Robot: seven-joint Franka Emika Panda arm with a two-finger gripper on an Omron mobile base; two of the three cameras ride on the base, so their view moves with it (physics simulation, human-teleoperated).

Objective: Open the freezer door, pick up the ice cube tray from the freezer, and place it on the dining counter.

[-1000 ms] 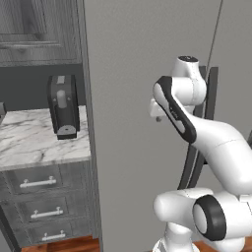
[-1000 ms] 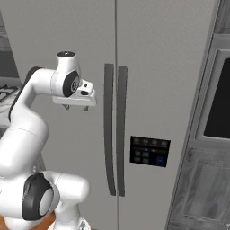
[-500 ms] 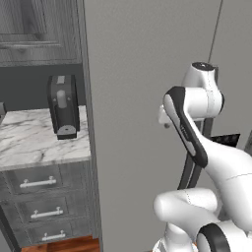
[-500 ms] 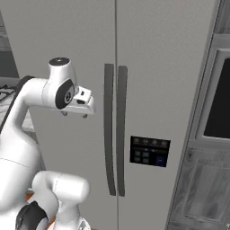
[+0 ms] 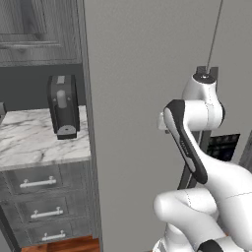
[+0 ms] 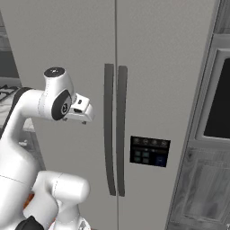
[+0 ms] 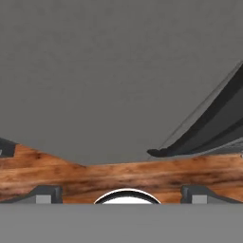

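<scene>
freezer door is shut, so the ice tray's prob inside, can't see it. fingers are spread wide w/ nothing in them, just left of the dark handle, imo not yet lined up to grab it.

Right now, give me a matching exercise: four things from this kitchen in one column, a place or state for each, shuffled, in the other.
Things:
1. freezer door
2. gripper
3. coffee machine
4. control panel

Places or states:
A. standing on the marble worktop
B. shut, its dark handle untouched
C. set in the right-hand door
D. open and empty, near the handles

Pairs: 1-B, 2-D, 3-A, 4-C
</scene>
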